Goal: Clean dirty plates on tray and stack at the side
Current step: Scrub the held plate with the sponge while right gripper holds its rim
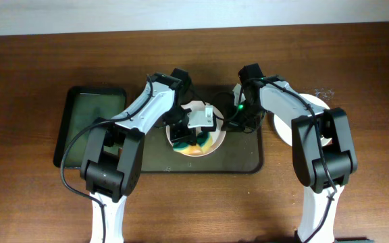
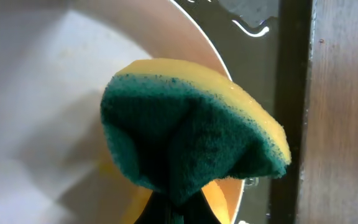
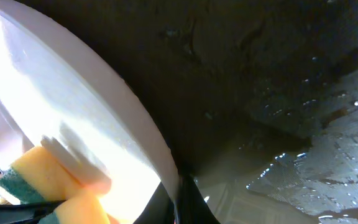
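Observation:
A white plate (image 1: pixel 211 143) with yellow smears lies on the large dark tray (image 1: pixel 248 162). My left gripper (image 1: pixel 189 135) is shut on a green-yellow sponge (image 2: pixel 185 143) and presses it onto this plate (image 2: pixel 42 93). My right gripper (image 1: pixel 227 123) is shut on the plate's right rim (image 3: pixel 92 106), its fingers (image 3: pixel 179 193) pinching the edge. The sponge also shows in the right wrist view (image 3: pixel 36 174). Another white plate (image 1: pixel 296 125) lies on the table right of the tray, partly hidden by the right arm. I see no third plate.
A smaller black tray (image 1: pixel 93 121) lies at the left of the big tray. The big tray's floor is wet (image 3: pixel 291 124). Brown wooden table (image 2: pixel 347 112) surrounds both trays.

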`<move>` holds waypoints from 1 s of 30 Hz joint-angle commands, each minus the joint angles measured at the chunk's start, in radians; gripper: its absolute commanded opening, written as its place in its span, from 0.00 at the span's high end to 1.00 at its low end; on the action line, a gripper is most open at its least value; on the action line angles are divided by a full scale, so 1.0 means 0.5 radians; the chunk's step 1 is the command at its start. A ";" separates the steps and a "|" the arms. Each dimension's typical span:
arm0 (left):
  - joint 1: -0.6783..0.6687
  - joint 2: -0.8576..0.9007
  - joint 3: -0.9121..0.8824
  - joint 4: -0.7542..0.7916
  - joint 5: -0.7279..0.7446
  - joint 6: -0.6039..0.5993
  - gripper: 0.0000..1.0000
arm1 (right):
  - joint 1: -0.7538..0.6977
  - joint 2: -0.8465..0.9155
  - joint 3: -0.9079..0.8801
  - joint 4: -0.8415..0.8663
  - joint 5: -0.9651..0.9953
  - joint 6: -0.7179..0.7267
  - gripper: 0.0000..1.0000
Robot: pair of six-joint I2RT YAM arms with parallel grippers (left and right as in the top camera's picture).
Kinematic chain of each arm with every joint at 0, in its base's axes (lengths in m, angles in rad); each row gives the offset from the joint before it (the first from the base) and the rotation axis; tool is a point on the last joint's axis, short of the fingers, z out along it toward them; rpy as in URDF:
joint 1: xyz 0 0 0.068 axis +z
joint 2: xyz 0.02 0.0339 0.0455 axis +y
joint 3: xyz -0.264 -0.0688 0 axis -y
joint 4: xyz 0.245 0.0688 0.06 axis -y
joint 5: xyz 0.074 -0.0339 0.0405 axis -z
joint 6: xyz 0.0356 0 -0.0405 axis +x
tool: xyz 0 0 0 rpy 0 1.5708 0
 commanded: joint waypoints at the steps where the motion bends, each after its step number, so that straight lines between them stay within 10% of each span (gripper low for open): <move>1: -0.003 0.048 -0.035 0.130 0.061 0.146 1.00 | -0.021 0.041 -0.017 0.014 0.021 0.030 0.96; 18: 0.006 0.048 -0.035 1.356 -1.689 -2.168 1.00 | -0.020 0.041 -0.017 -0.009 0.024 0.029 0.96; 30: 0.027 -0.204 0.202 0.909 -1.637 -2.402 1.00 | -0.018 0.041 -0.017 -0.031 0.129 0.029 0.96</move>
